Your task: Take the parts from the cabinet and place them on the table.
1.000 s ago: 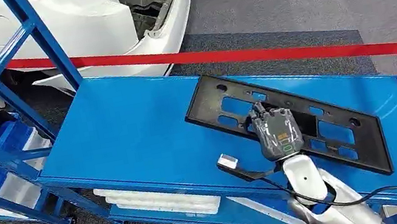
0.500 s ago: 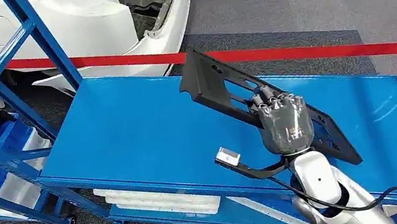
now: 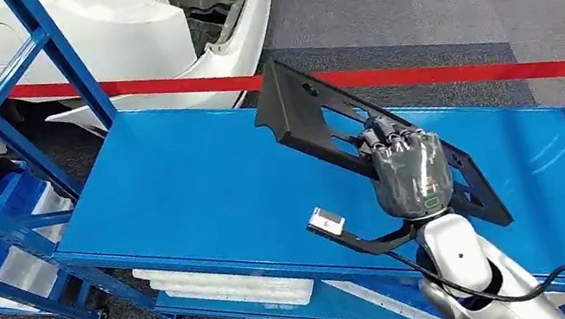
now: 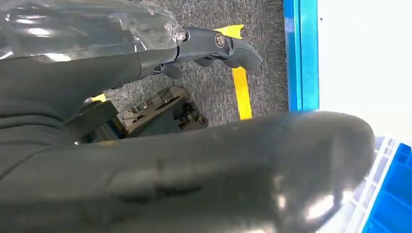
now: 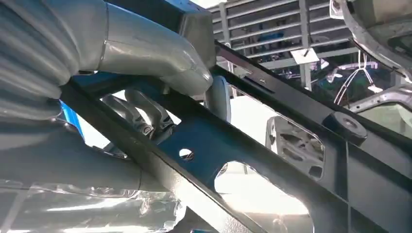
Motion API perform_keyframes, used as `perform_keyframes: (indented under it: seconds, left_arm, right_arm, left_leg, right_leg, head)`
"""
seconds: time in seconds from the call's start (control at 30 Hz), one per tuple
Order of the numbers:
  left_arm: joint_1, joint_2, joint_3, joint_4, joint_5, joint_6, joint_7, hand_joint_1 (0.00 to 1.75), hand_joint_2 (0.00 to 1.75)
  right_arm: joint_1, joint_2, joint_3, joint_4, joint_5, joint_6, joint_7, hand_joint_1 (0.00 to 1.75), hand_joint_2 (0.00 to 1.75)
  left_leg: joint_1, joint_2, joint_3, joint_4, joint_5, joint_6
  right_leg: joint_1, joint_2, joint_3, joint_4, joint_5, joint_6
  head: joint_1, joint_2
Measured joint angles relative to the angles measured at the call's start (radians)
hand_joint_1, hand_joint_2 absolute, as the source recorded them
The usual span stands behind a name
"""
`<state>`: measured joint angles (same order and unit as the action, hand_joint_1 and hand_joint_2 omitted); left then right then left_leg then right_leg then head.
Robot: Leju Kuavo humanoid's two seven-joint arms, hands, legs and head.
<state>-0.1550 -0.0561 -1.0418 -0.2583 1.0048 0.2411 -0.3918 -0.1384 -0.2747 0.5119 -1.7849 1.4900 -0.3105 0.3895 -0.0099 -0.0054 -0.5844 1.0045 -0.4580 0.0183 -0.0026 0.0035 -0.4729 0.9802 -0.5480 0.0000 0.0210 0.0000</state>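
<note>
Right robot hand (image 3: 411,172) grips the black panel (image 3: 316,118), tilted up off the blue shelf (image 3: 180,195) at its right. Removal step underway; next, carry it clear toward the table.

The glossy blue metal tabletop (image 3: 180,195) is seen from high above, looking forward and down. The long black perforated plastic panel (image 3: 325,121), toward 1 o'clock, is shared with the close right wrist view (image 5: 272,160). Grey carpeted floor (image 4: 214,92) is faced by the left wrist camera.
</note>
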Motion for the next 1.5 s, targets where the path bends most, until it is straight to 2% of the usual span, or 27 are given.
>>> perform_keyframes:
  seconds: [0.1, 0.23, 0.47, 0.53, 0.6, 0.63, 0.67, 0.8, 1.1, 1.13, 1.5]
  left_arm:
    - [0.000, 0.000, 0.000, 0.000, -0.003, -0.003, 0.003, 0.00, 0.00]
    - [-0.003, 0.000, 0.000, 0.000, -0.008, -0.008, 0.004, 0.00, 0.00]
    - [-0.004, 0.000, 0.000, 0.000, -0.013, -0.014, -0.002, 0.00, 0.00]
    - [-0.005, 0.000, 0.000, 0.000, -0.021, -0.024, -0.010, 0.00, 0.00]
    - [-0.011, 0.000, 0.000, 0.000, -0.022, -0.032, -0.011, 0.00, 0.00]
    - [-0.014, 0.000, 0.000, 0.000, -0.022, -0.034, -0.011, 0.00, 0.00]
    - [-0.016, 0.000, 0.000, 0.000, -0.022, -0.034, -0.011, 0.00, 0.00]
    - [-0.020, -0.001, 0.000, 0.000, -0.022, -0.036, -0.011, 0.00, 0.00]
    - [-0.019, -0.001, 0.000, 0.000, -0.021, -0.037, -0.016, 0.00, 0.00]
    - [-0.019, -0.001, 0.000, 0.000, -0.021, -0.037, -0.018, 0.00, 1.75]
    - [-0.012, -0.001, 0.000, 0.000, -0.030, -0.042, -0.052, 0.00, 1.75]
  right_arm:
    - [-0.015, -0.025, 0.004, -0.022, 0.000, 0.016, 0.028, 1.75, 1.75]
    - [-0.083, -0.077, 0.046, -0.083, 0.000, 0.100, 0.081, 1.75, 1.75]
    - [-0.126, -0.094, 0.139, -0.193, 0.000, 0.218, 0.068, 1.75, 1.75]
    - [-0.168, -0.097, 0.175, -0.224, 0.000, 0.315, 0.064, 1.75, 1.75]
    - [-0.260, -0.128, 0.244, -0.252, 0.000, 0.432, 0.053, 1.75, 1.75]
    - [-0.302, -0.128, 0.283, -0.268, 0.000, 0.482, 0.051, 1.75, 1.75]
    - [-0.336, -0.126, 0.321, -0.278, 0.000, 0.506, 0.048, 1.75, 1.75]
    - [-0.386, -0.119, 0.414, -0.308, 0.000, 0.509, 0.024, 1.75, 1.75]
    - [-0.396, -0.106, 0.489, -0.323, 0.000, 0.506, -0.009, 1.75, 1.75]
    - [-0.395, -0.103, 0.493, -0.323, 0.000, 0.509, -0.021, 1.75, 1.75]
    - [-0.374, -0.080, 0.512, -0.323, 0.000, 0.545, -0.045, 1.75, 1.75]
  left_leg:
    - [0.000, 0.000, 0.000, 0.000, 0.000, 0.000]
    - [0.000, 0.000, 0.000, 0.000, 0.000, 0.000]
    - [0.000, 0.000, 0.000, 0.000, 0.000, 0.000]
    - [0.000, 0.000, 0.000, 0.000, 0.000, 0.000]
    - [0.000, 0.001, 0.000, 0.000, 0.000, 0.000]
    - [0.001, 0.001, 0.000, 0.000, 0.000, -0.001]
    - [0.001, 0.001, 0.000, 0.000, 0.001, -0.001]
    - [0.001, -0.001, 0.000, 0.000, 0.001, -0.002]
    - [0.001, -0.001, 0.000, -0.001, 0.001, -0.002]
    - [0.001, -0.001, 0.000, -0.001, 0.001, -0.002]
    - [0.000, -0.001, 0.000, -0.001, 0.001, -0.002]
  right_leg:
    - [0.000, 0.000, 0.000, 0.000, 0.000, 0.000]
    - [0.000, 0.000, 0.000, 0.000, 0.000, 0.000]
    - [0.000, 0.000, 0.000, 0.000, 0.000, 0.000]
    - [0.000, 0.001, 0.000, 0.000, 0.000, 0.000]
    - [0.000, 0.001, 0.000, 0.000, 0.000, 0.000]
    - [0.000, 0.001, 0.000, 0.000, 0.000, 0.000]
    - [0.000, 0.001, 0.000, 0.000, 0.000, 0.000]
    - [0.000, -0.001, 0.001, 0.000, 0.000, 0.000]
    - [0.001, -0.001, 0.000, 0.000, 0.000, 0.000]
    - [0.001, -0.001, 0.000, 0.000, 0.000, 0.000]
    - [0.000, -0.001, 0.000, 0.000, 0.000, 0.000]
  head:
    - [0.000, 0.000]
    - [0.000, 0.000]
    - [0.000, 0.000]
    - [0.001, 0.000]
    - [-0.003, 0.000]
    - [0.000, 0.000]
    - [0.002, 0.000]
    - [0.000, 0.000]
    - [0.000, 0.000]
    - [0.000, 0.000]
    - [0.000, 0.000]
